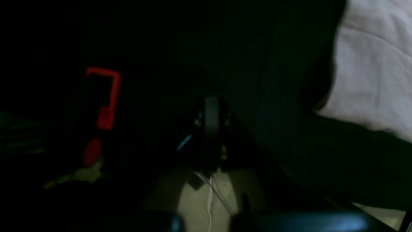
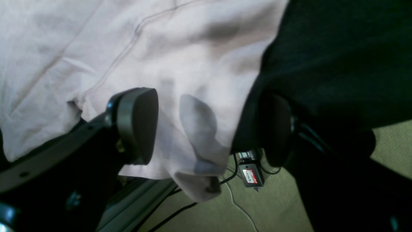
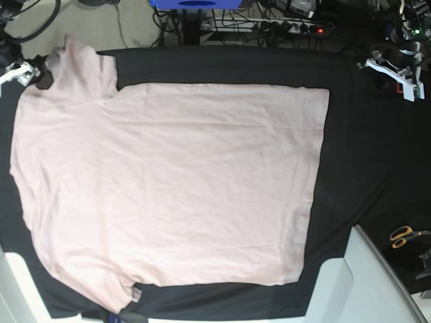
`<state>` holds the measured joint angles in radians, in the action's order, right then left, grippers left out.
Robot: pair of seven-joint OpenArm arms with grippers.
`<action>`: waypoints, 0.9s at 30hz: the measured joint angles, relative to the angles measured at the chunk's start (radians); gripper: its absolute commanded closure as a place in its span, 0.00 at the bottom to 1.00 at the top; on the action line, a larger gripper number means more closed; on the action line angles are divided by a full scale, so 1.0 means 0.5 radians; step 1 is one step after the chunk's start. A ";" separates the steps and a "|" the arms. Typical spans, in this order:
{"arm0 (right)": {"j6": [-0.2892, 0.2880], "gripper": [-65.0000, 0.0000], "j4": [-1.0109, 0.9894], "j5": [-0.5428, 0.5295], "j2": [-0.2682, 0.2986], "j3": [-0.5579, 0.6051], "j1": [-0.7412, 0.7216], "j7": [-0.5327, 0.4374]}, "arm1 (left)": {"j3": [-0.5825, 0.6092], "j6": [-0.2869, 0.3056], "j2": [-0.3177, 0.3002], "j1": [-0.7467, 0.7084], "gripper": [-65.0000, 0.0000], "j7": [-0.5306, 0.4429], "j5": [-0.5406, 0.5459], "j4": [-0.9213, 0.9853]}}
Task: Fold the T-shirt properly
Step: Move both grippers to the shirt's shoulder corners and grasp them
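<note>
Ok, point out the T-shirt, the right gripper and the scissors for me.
T-shirt (image 3: 175, 182): base view, middle of the flat body.
Right gripper (image 2: 209, 129): right wrist view, midway between its open pads, at the sleeve.
Scissors (image 3: 403, 235): base view, orange handles.

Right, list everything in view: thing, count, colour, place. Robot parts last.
T-shirt: one, pale pink, spread flat on the table, one sleeve hanging over the table edge by the right gripper.
Table cloth: one, black, covering the table under the shirt.
Scissors: one pair, orange handles, on the cloth at the base view's right edge.
Power strip: one, pale with a red light, on the floor beyond the table's far edge.
Right gripper: one, dark pads, open, jaws either side of the hanging sleeve.
Left gripper: one, white with dark pads, shut, off the table's far corner, holding nothing.
</note>
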<state>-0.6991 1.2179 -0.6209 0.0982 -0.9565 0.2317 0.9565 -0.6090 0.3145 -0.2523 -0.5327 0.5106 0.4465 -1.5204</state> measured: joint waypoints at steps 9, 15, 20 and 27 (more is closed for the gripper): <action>-0.002 0.61 -0.006 0.013 -0.008 0.002 0.002 0.057 | 0.132 0.001 0.032 0.029 1.00 -0.001 -0.008 -0.011; 0.005 0.90 -0.019 0.031 0.005 0.110 0.009 0.062 | 0.174 0.001 0.045 0.041 1.00 -0.008 0.002 -0.047; 0.004 0.99 -0.027 0.029 -0.009 0.143 0.010 0.069 | 0.160 0.008 0.098 0.083 0.99 0.002 0.006 -0.047; 0.004 0.99 -0.027 0.031 -0.005 0.166 0.009 0.069 | 0.166 0.001 0.144 0.079 0.71 -0.001 0.002 -0.041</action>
<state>-0.6971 1.2041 -0.6052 0.0959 -0.8734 0.2363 0.9913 -0.5259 0.3149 -0.1802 -0.4931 0.5102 0.4477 -1.5410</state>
